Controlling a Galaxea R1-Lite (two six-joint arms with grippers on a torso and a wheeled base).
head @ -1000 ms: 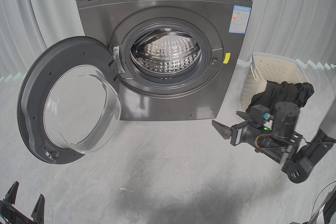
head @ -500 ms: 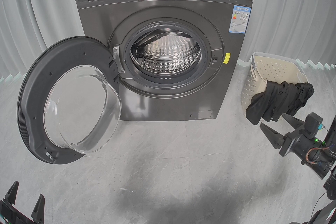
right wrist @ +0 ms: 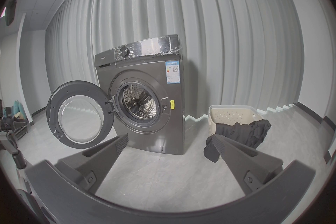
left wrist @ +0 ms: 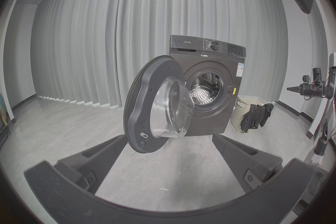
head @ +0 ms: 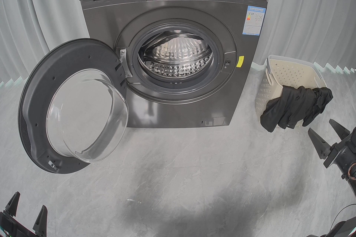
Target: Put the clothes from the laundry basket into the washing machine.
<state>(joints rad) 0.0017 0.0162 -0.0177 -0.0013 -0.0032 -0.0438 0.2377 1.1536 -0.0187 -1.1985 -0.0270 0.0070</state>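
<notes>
While the left end effector (head: 29,200) sits low in the near left corner, fingers apart and gripping nothing, the action is all on the other side. The right end effector (head: 319,125) has swept out to the right edge of the head view within a second. A moment ago it hung in front of the black clothes (head: 296,106); now it's pulled clear to the right and the garment is in full view. No contact was made (and nothing lifted), so I read this as drawing back from the pile, not a grab.

The right end effector has its fingers spread wide, with nothing between them and touching nothing. Its tips aim left and away, with the clothes just beyond.

Further out, the clothes lie draped over the near rim of the laundry basket (head: 293,71), one end hanging down the outside wall, exactly as before. Left of the basket stands the washing machine (head: 107,23), its door (head: 37,100) swung fully open to the left. Farthest back, the drum (head: 178,52) gapes with nothing in it. Task-wise we're at the start: the garment is on the basket and nothing is loaded.
</notes>
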